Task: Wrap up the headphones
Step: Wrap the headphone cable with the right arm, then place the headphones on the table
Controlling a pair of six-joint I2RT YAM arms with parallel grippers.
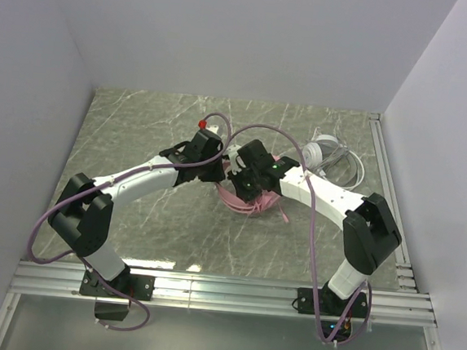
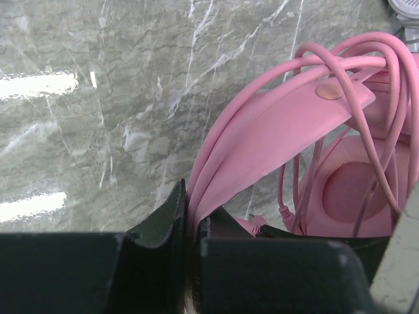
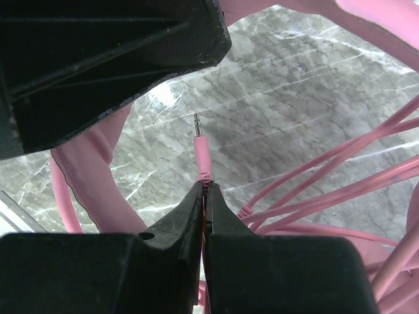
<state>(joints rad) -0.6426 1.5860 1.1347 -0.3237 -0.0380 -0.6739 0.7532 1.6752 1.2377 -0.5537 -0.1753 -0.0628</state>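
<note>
1. Setting: a robotics laboratory test cell, not a domestic or commercial room.
2. Enclosure: plain white panel walls (image 1: 245, 37) close off the back and both sides of the work area.
3. Work surface: a grey-green marble-patterned tabletop (image 1: 139, 134), edged on its near side by a ribbed aluminium mounting rail (image 1: 223, 293).
4. Equipment: a white-and-black left robot arm (image 1: 142, 177) and its matching right robot arm (image 1: 331, 197) are bolted to that rail, with loose purple cables (image 1: 313, 239) trailing from them.

The worktop (image 1: 138, 142) has a grey marble pattern with white veins; metal rails (image 1: 223, 291) run along its near and right edges.
</note>
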